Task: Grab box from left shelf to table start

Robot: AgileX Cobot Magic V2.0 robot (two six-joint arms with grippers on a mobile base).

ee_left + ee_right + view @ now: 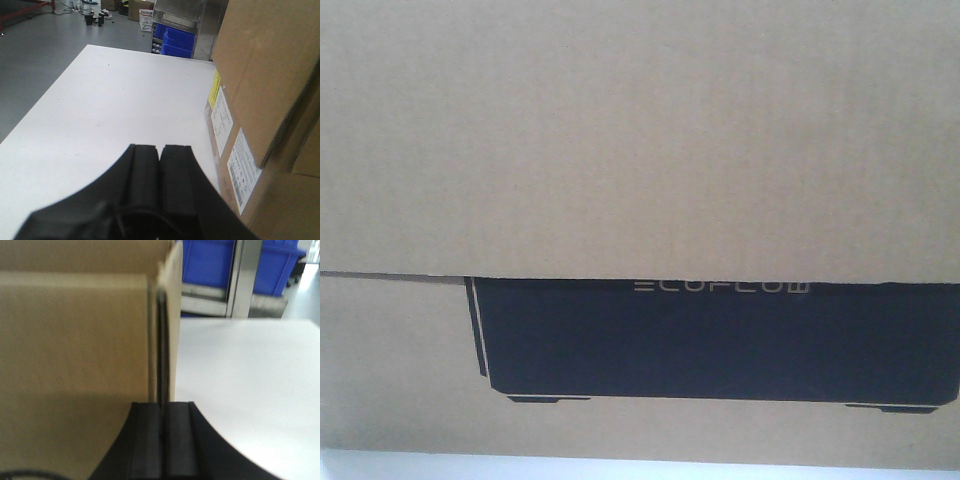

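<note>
Box (pixel 640 140) "ECOFLOW" print | L gripper (pixel 160 150) closed, empty | R gripper (pixel 162 407) closed

box (pixel 640 140) — matt ribbed cardboard | table (pixel 115 110) — smooth matt white | bins (pixel 207 262) — glossy blue plastic

- Left gripper (pixel 160 150): two matte black, blocky fingers (pixel 142 175) with squared tips, faint ridges running down their length.
- Behind them a broad, dark, rounded black body, with a thin black cable (pixel 137 216) curling across it.
- Right gripper (pixel 162 407): the same matte black pair of fingers (pixel 177 440), flaring at the base into curved black shoulders.
- A thin dark cable (pixel 25 473) arcs at the near left corner.
</note>
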